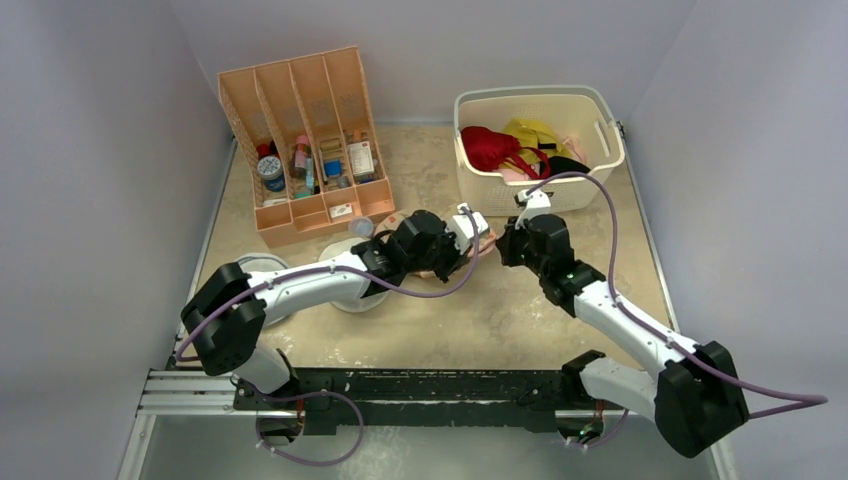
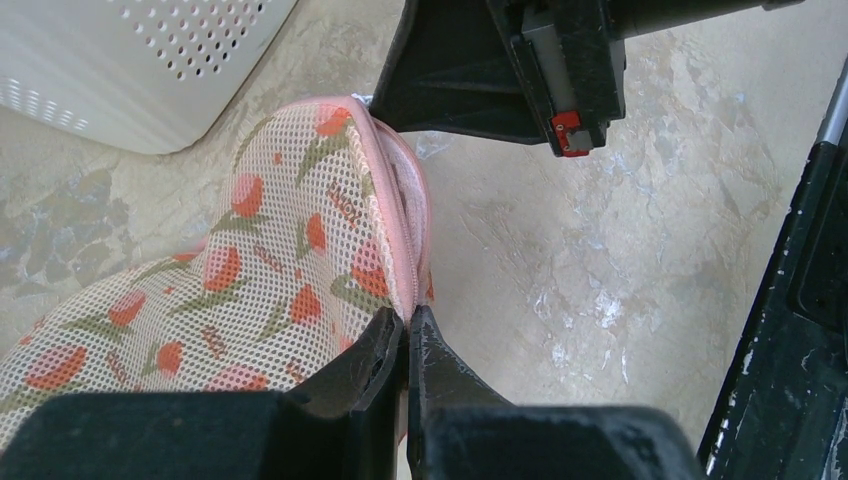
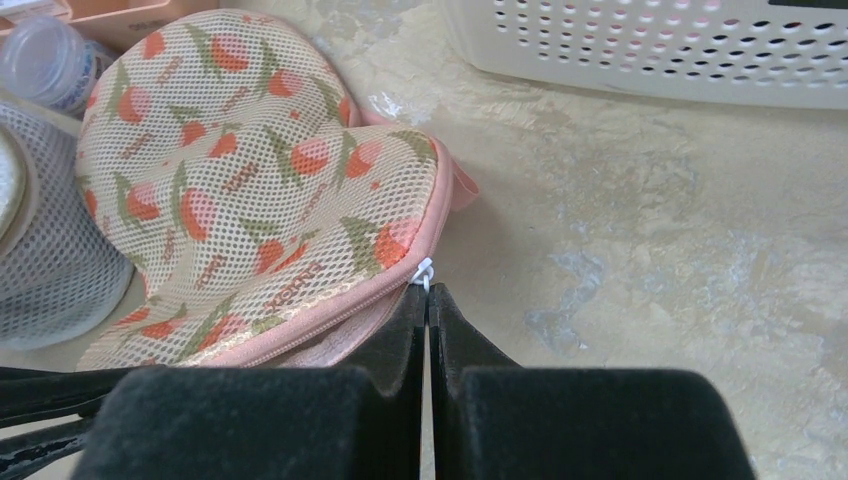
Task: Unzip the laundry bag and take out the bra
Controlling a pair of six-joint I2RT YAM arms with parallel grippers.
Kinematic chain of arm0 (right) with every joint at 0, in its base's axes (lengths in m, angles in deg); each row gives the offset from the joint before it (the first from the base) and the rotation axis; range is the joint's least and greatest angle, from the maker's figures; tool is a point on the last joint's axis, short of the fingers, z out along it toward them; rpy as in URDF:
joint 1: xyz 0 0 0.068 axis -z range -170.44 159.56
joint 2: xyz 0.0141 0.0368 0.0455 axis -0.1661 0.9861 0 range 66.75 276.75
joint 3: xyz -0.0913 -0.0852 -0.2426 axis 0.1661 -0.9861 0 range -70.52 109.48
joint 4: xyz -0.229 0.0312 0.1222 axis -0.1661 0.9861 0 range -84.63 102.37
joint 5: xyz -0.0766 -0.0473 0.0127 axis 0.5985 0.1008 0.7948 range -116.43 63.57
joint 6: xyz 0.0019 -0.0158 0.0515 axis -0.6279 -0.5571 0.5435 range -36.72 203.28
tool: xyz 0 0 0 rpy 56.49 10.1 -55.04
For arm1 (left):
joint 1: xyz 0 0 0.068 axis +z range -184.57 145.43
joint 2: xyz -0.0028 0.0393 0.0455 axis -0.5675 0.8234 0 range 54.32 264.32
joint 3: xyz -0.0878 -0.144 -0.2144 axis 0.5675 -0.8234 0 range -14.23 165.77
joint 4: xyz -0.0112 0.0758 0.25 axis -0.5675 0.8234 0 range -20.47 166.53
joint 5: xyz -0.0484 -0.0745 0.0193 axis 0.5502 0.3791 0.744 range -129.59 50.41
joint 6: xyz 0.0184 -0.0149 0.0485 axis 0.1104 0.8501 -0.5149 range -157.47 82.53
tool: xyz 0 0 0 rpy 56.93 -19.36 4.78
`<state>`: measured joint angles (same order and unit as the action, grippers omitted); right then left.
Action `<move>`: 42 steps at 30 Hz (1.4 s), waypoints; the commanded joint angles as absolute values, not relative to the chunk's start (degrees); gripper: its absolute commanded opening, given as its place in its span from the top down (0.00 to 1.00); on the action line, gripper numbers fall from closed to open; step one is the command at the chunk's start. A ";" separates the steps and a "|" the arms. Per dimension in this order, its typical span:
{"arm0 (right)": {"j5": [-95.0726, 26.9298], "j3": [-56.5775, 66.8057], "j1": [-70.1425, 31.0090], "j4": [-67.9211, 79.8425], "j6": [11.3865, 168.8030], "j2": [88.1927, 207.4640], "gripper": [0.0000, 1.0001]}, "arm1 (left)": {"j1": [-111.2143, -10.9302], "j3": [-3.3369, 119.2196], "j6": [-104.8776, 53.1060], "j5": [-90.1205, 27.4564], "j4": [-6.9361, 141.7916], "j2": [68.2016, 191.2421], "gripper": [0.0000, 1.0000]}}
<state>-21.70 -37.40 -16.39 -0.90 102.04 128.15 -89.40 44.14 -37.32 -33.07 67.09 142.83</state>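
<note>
The laundry bag (image 3: 230, 170), cream mesh with red-orange flowers and a pink zip rim, is held up off the table between my grippers. It also shows in the left wrist view (image 2: 250, 260). In the top view only a pink edge (image 1: 432, 270) and parts of the flowered mesh show around the left arm. My left gripper (image 2: 408, 320) is shut on the pink zip rim. My right gripper (image 3: 427, 295) is shut on the small white zip pull (image 3: 422, 272) at the bag's corner. A short stretch of zip beside it is parted. The bra is hidden.
A cream perforated basket (image 1: 590, 110) with red, yellow and dark garments stands at the back right. A peach organiser (image 1: 300, 130) with small bottles stands at the back left. A round white mesh bag (image 3: 50, 260) lies against the printed bag's left side.
</note>
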 commanded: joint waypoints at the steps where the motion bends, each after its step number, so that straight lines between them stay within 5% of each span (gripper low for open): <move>1: -24.95 -35.95 -15.20 -5.75 98.54 127.28 1.00 | -89.50 46.69 -38.40 -31.60 66.69 141.94 1.00; 8: -37.85 -37.39 -15.22 -4.79 96.03 120.76 1.00 | -89.44 44.89 -35.99 -29.35 62.79 139.41 0.60; 17: -47.57 -38.33 -15.47 -0.43 100.44 116.58 1.00 | -89.49 42.76 -31.84 -28.64 57.30 138.69 0.52; 26: -50.48 -39.92 -16.56 0.85 103.53 113.68 1.00 | -89.49 45.01 -32.82 -30.00 61.24 141.63 0.62; 42: -46.01 -39.85 -16.71 1.11 105.76 118.22 1.00 | -89.78 46.51 -36.91 -29.81 65.36 140.04 1.00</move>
<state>-47.29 -40.15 -16.42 2.38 103.53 117.01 -89.51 43.53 -34.57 -29.79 65.43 142.13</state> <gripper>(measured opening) 0.005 0.019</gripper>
